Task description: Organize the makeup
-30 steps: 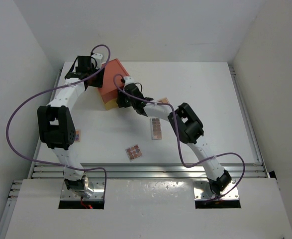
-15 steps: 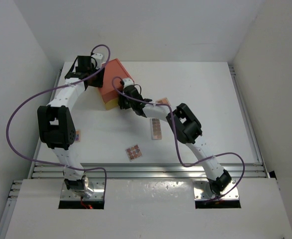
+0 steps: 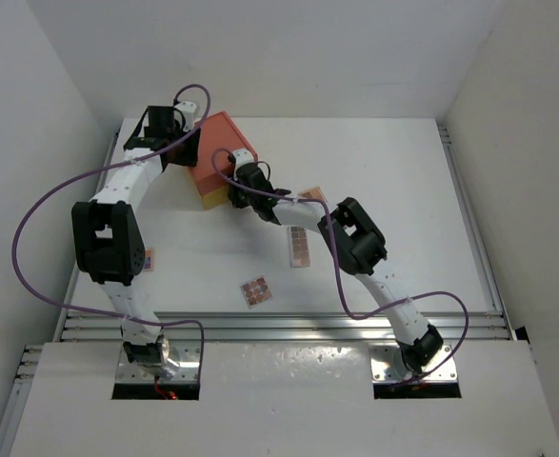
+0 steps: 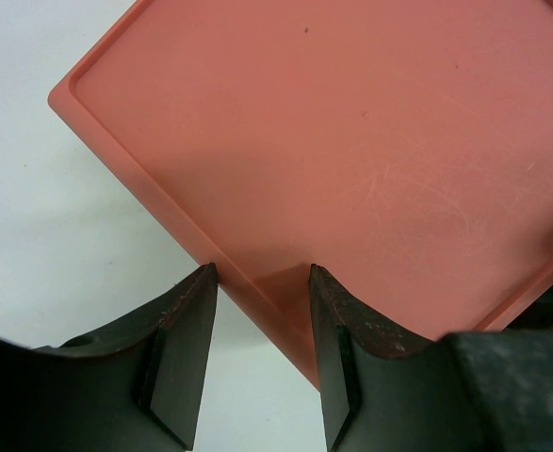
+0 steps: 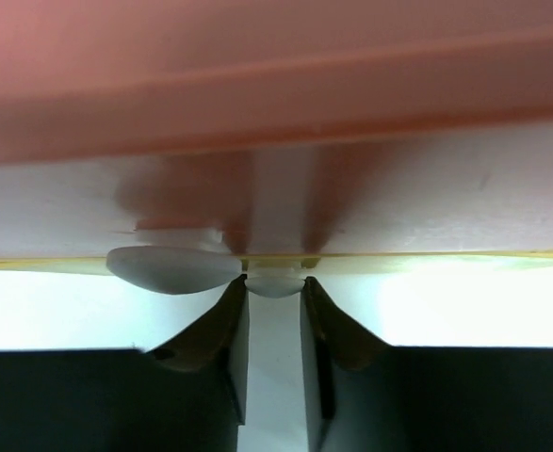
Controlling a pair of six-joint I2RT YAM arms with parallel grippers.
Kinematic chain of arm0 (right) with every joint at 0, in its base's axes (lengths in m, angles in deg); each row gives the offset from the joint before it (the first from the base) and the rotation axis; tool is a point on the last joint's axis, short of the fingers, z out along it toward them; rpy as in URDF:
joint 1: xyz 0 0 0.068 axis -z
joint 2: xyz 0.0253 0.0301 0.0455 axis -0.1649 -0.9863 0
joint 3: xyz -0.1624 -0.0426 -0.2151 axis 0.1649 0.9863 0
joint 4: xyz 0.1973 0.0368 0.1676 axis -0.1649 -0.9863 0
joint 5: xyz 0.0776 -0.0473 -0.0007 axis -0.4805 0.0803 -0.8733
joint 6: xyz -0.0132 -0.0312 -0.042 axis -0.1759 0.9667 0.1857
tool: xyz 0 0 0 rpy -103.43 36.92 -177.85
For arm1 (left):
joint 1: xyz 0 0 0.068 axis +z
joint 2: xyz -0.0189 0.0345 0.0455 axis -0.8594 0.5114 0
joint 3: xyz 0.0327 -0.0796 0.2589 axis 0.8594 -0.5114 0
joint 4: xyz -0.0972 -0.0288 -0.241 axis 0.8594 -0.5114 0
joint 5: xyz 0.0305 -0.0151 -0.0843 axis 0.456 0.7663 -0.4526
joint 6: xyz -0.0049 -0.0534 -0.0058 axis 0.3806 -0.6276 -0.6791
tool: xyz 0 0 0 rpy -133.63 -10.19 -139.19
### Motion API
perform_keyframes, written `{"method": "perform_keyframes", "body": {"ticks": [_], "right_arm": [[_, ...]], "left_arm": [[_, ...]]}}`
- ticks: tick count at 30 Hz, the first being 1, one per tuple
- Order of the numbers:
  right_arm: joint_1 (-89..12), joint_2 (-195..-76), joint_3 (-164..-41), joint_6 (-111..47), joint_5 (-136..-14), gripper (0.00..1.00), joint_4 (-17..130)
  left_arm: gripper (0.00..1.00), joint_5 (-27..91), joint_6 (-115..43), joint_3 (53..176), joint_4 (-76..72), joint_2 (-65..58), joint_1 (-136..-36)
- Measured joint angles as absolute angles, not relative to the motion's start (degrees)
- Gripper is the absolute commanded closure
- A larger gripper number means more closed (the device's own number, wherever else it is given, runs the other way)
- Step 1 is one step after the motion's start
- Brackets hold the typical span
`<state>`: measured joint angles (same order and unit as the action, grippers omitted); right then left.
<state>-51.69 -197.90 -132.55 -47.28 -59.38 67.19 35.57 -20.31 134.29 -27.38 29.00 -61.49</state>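
An eyeshadow palette (image 3: 301,246) lies mid-table and a smaller one (image 3: 255,290) nearer the front. Another palette (image 3: 311,194) peeks out beside the right arm, and one more (image 3: 148,259) lies by the left arm. Brushes and pencil-like sticks are out of view. My left gripper (image 3: 186,152) (image 4: 262,273) stands open astride a corner edge of the orange box (image 4: 351,141) (image 3: 220,152). My right gripper (image 3: 235,188) (image 5: 275,287) has its fingertips against both sides of a small white drawer knob (image 5: 275,281) on the box's yellow front (image 3: 212,197).
A larger white oval handle (image 5: 172,268) juts from the drawer front just left of the knob. White walls (image 3: 60,143) close in the table on both sides and at the back. A metal rail (image 3: 279,326) runs along the front edge.
The right gripper's jaws have narrowed onto the drawer knob and it has edged slightly towards the box. The left arm and the box have not moved.
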Motion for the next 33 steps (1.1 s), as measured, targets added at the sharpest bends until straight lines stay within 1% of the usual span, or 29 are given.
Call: {"method": "perform_keyframes", "body": {"ticks": [1, 2, 4, 7, 10, 21, 23, 24, 26, 27, 28, 31, 33], "right_arm": [[-51.7, -197.9, -132.6, -47.0, -59.3, 0.87, 67.2], [-51.7, -197.9, -132.6, -46.8, -59.3, 0.95, 67.1], [-51.7, -197.9, -132.6, -46.1, -59.2, 1.00, 67.2], [-51.7, -197.7, -131.9, -45.4, -59.3, 1.00, 67.9], [-51.7, -196.0, -128.1, -44.3, -59.4, 1.00, 70.2], [-52.5, -178.3, -102.4, -40.1, -62.7, 0.99, 74.6], [-53.0, -176.2, -99.6, -40.0, -63.2, 0.88, 75.0], [-53.2, -175.7, -99.0, -40.0, -63.4, 0.78, 75.0], [-53.4, -175.7, -99.0, -40.1, -63.6, 0.69, 75.2], [-53.5, -175.9, -99.5, -40.2, -63.7, 0.67, 74.9], [-53.5, -176.5, -100.8, -40.2, -63.9, 0.59, 74.7], [-53.2, -180.7, -108.3, -40.3, -63.7, 0.53, 74.4], [-52.8, -184.0, -114.1, -40.3, -63.5, 0.53, 74.6]], "left_arm": [[0.52, 35.6, -20.3, 134.3, -27.4, 29.0, -61.5], [0.52, 35.5, -20.3, 134.3, -27.4, 29.0, -61.5], [0.52, 35.5, -20.3, 134.3, -27.4, 29.0, -61.5], [0.52, 35.4, -20.3, 134.3, -27.4, 29.0, -61.5], [0.52, 35.2, -20.4, 134.3, -27.4, 29.0, -61.5], [0.52, 34.8, -21.0, 135.5, -28.5, 29.6, -61.0], [0.52, 34.6, -21.2, 135.7, -28.7, 29.8, -60.9], [0.52, 34.5, -21.4, 135.8, -28.7, 29.9, -60.8], [0.52, 34.4, -21.5, 135.9, -28.8, 30.0, -60.7], [0.52, 34.3, -21.6, 136.0, -28.8, 30.1, -60.7], [0.52, 34.3, -21.6, 136.1, -28.8, 30.1, -60.7], [0.52, 34.3, -21.6, 136.1, -28.8, 30.2, -60.7], [0.52, 34.3, -21.6, 136.1, -28.8, 30.2, -60.7]]}}
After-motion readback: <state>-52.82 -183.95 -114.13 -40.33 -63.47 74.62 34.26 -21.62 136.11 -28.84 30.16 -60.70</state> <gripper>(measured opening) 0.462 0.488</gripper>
